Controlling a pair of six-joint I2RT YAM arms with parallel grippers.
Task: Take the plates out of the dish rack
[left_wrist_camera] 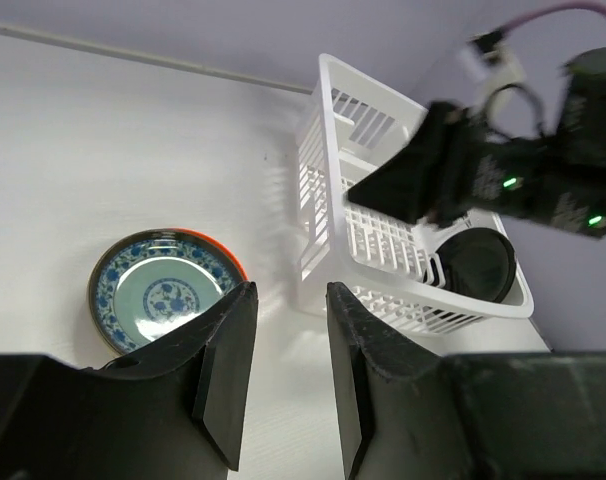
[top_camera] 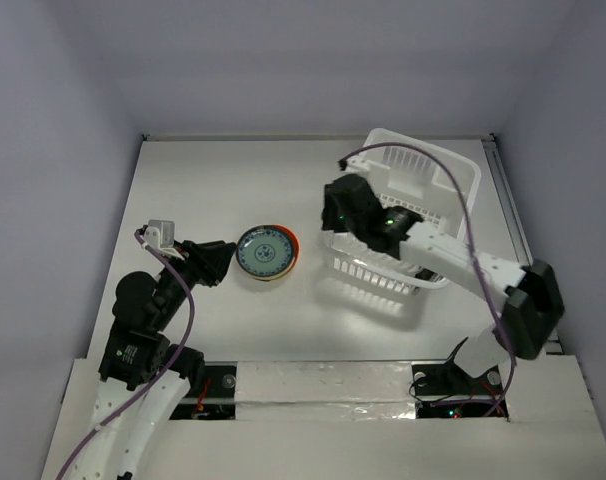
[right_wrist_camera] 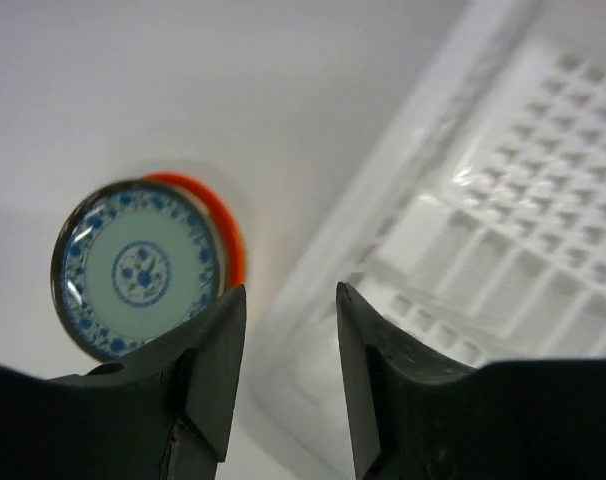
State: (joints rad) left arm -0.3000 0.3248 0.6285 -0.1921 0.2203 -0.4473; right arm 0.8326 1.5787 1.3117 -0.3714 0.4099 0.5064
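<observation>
Pale lilac walls close in a white table [top_camera: 213, 180]. Seen from above, the dish rack [top_camera: 438, 180] sits toward 2 o'clock of the table's middle. A short stack of plates lies flat just at 9 o'clock of it. The stack is topped by a blue-patterned plate [top_camera: 263, 250], with an orange-red plate [right_wrist_camera: 230, 235] showing beneath its edge.

The right gripper [right_wrist_camera: 291, 295] hovers over the rack's 9 o'clock wall. Its claw is released, with only blurred white plastic in the gap. The left gripper [left_wrist_camera: 288, 290] waits at 8 o'clock of the stack, also released, with bare table between its fingers.

In the left wrist view a black plate [left_wrist_camera: 480, 265] stands on edge in the rack's near end, under the right arm. Whether other plates are left there cannot be told.

The job looks partly done, and the step in hand is probably the reach for the next plate. That calls for the right arm to swing toward the rack's near end and come down with one finger on each face of the black plate. It then needs to pinch the rim and lift straight up so the light rack is not dragged along.
</observation>
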